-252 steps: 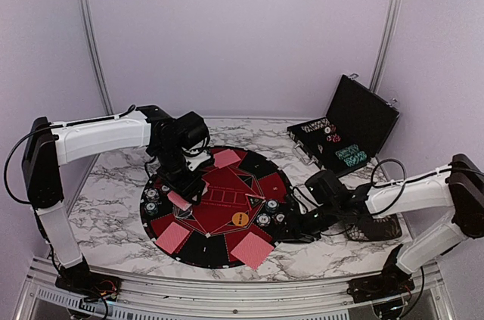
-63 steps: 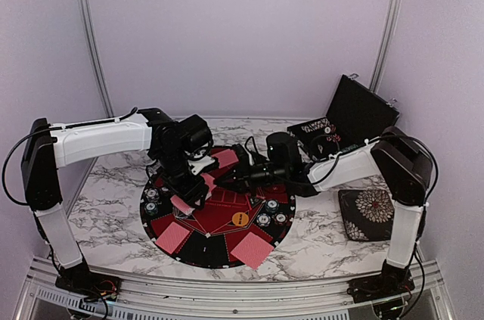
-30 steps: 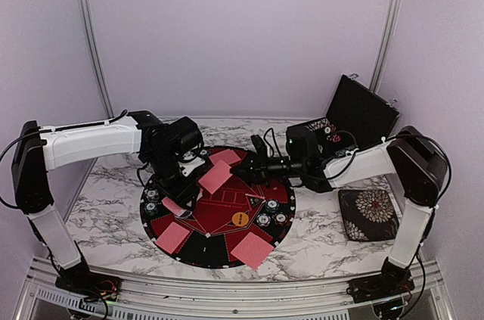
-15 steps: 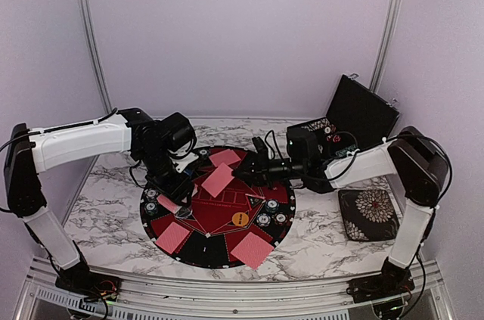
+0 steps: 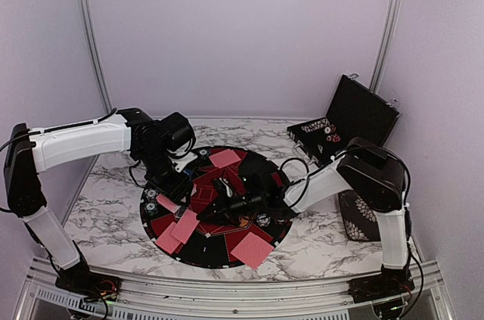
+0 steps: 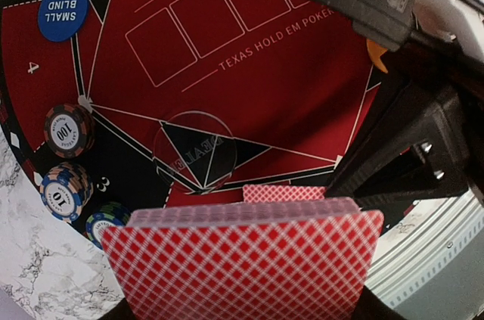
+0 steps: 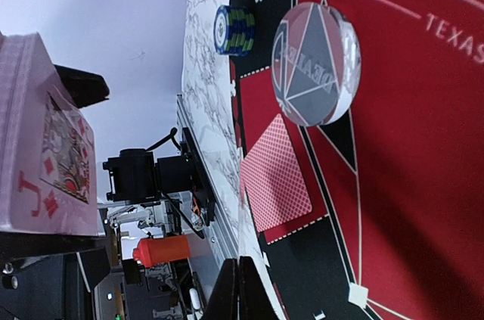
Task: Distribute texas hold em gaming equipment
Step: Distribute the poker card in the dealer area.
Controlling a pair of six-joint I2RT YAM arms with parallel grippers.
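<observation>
My left gripper point(image 5: 171, 196) is shut on a deck of red-backed playing cards point(image 6: 242, 267), held over the left side of the round red-and-black mat point(image 5: 208, 253). The right wrist view shows the deck's jack-of-diamonds face point(image 7: 47, 146). My right gripper point(image 5: 203, 218) reaches across the mat, shut on a single card point(image 5: 185, 225), which shows edge-on in its wrist view point(image 7: 239, 233). Just below it lies another card point(image 7: 276, 176). A clear dealer disc point(image 6: 194, 150), a blue small-blind disc point(image 6: 63, 10) and chip stacks point(image 6: 68, 129) sit on the mat.
More cards lie face down at the mat's far edge point(image 5: 224, 158) and near right point(image 5: 252, 250). The open black case point(image 5: 355, 119) stands at the back right. A dark tray point(image 5: 350, 218) is partly hidden behind the right arm. The right arm spans the mat's middle.
The right gripper has swung from above the mat's centre down to the near left, carrying the card with it. The left arm with the deck has barely moved.
</observation>
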